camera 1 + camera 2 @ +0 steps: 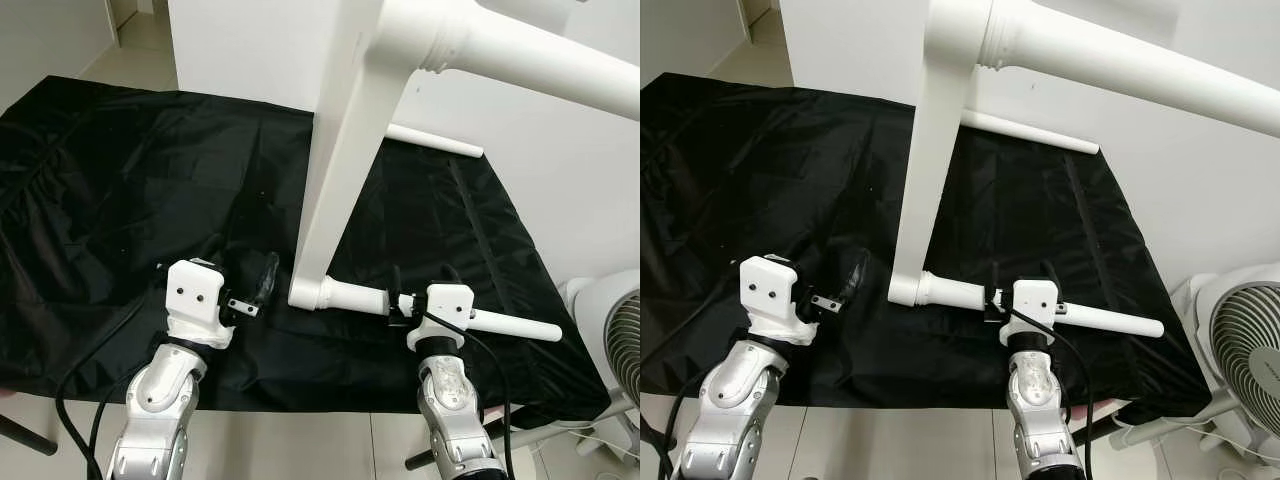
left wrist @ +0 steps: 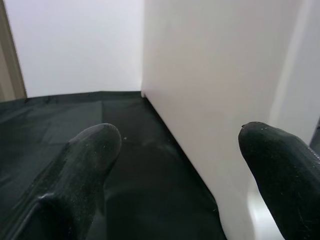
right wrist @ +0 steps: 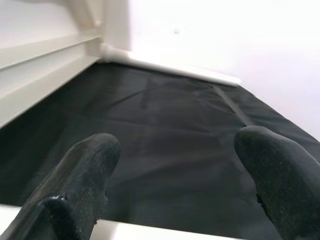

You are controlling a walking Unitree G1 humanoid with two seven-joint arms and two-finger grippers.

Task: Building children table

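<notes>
White wooden children's table top (image 1: 340, 150) standing on edge on black plastic sheet covering work table. At least three round white legs fitted: lower leg (image 1: 350, 296), upper leg (image 1: 520, 55), leg behind. Third leg (image 1: 435, 140) behind, fitted at far lower corner. Assembly judged mostly complete. Right gripper (image 3: 175, 175) spread wide above lower leg; left gripper (image 2: 185, 165) spread wide beside panel.

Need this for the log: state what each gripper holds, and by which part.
Nothing is held. The left gripper is open beside the white tabletop panel; the right gripper is open over the lower table leg, fingers spread.
</notes>
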